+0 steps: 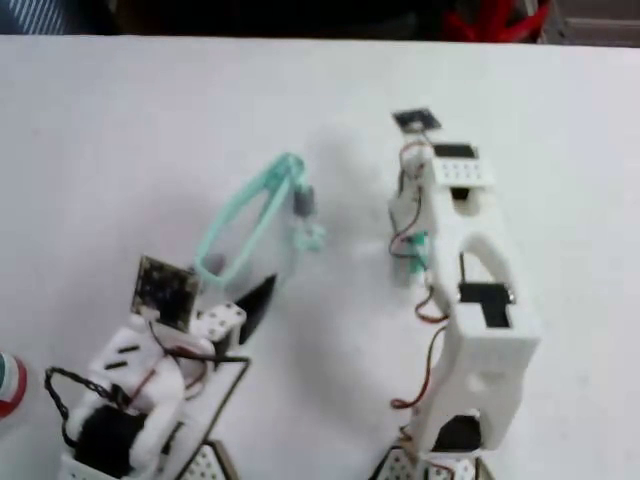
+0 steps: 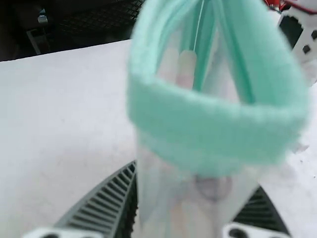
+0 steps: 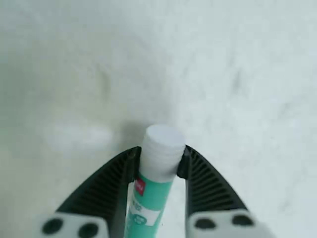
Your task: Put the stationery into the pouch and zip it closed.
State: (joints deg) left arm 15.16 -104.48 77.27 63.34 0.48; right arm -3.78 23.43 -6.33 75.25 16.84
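Note:
A clear pouch with mint-green trim [image 1: 250, 215] lies on the white table [image 1: 120, 130], its mouth gaping wide. My left gripper [image 1: 252, 298] is shut on the pouch's near end. In the left wrist view the pouch [image 2: 213, 124] stands up between the black fingers [image 2: 106, 208], and pale stick-shaped items show faintly inside. My right gripper [image 1: 411, 256] hangs to the right of the pouch, shut on a green-and-white glue stick [image 1: 416, 244]. In the right wrist view the glue stick [image 3: 159, 153] has its white cap poking out past the right gripper [image 3: 161, 153] above bare table.
A red-and-white object [image 1: 8, 385] sits at the table's left edge beside the left arm's base. Something red [image 1: 495, 20] lies beyond the far edge. Open table surface stretches between the two arms and behind the pouch.

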